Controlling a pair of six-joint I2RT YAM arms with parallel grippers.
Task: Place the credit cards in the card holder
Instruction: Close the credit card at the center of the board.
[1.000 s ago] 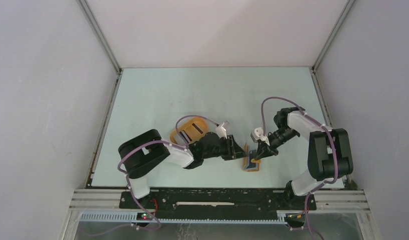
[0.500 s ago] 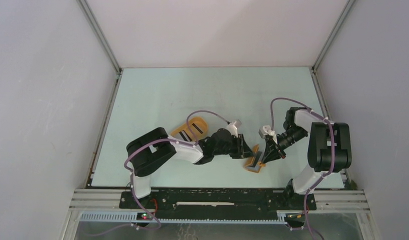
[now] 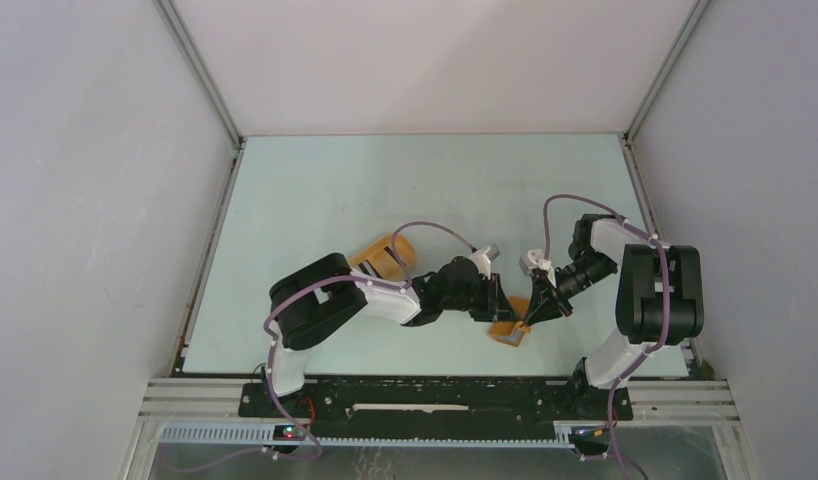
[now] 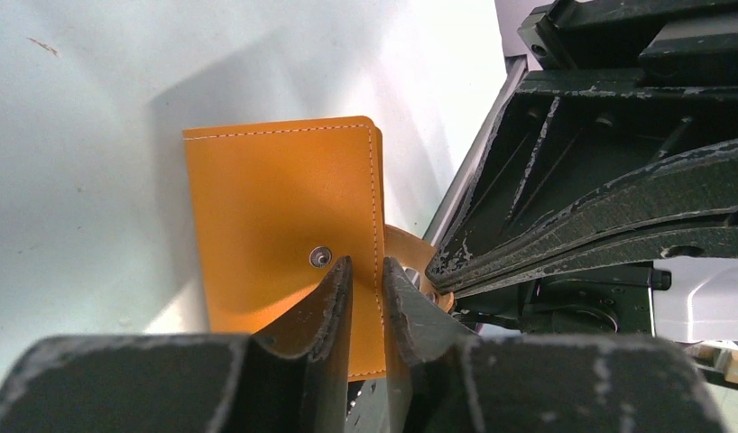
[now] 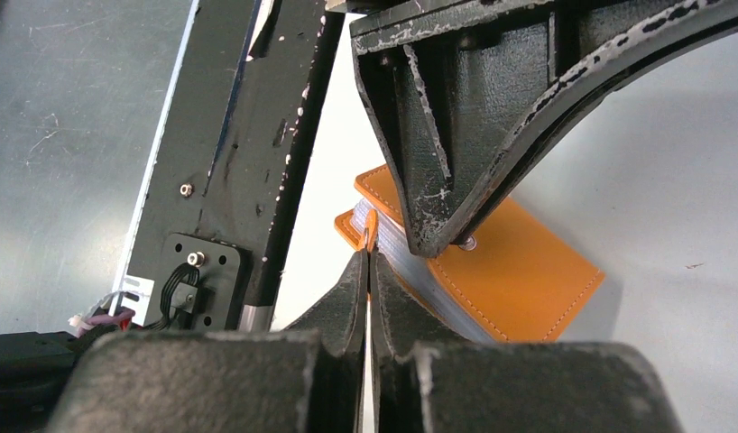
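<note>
Table, pale green and flat, fills the middle of the top view. Two arms reach over its lower part. The left arm comes in from the lower left. The right arm bends in from the right. They meet low in the frame, a bit right of the middle.

An orange oval tray peeks out behind the left arm, just above it.

The card holder lies on the table where the two arms meet. It is orange, with pale stitches along its edges. In the left wrist view it sits in the middle of the frame, lying flat with its cover on top.

The left gripper has its fingers almost together, with only a thin gap. Its tips rest on the cover near the right stitched edge. It is closing on that edge.

The right gripper is clenched on a thin orange edge of the card holder, at the holder's left end in the right wrist view.

The credit cards show as pale grey-blue edges stacked under the orange cover.

A small metal snap sits on the cover, just left of the left gripper's tips.
</note>
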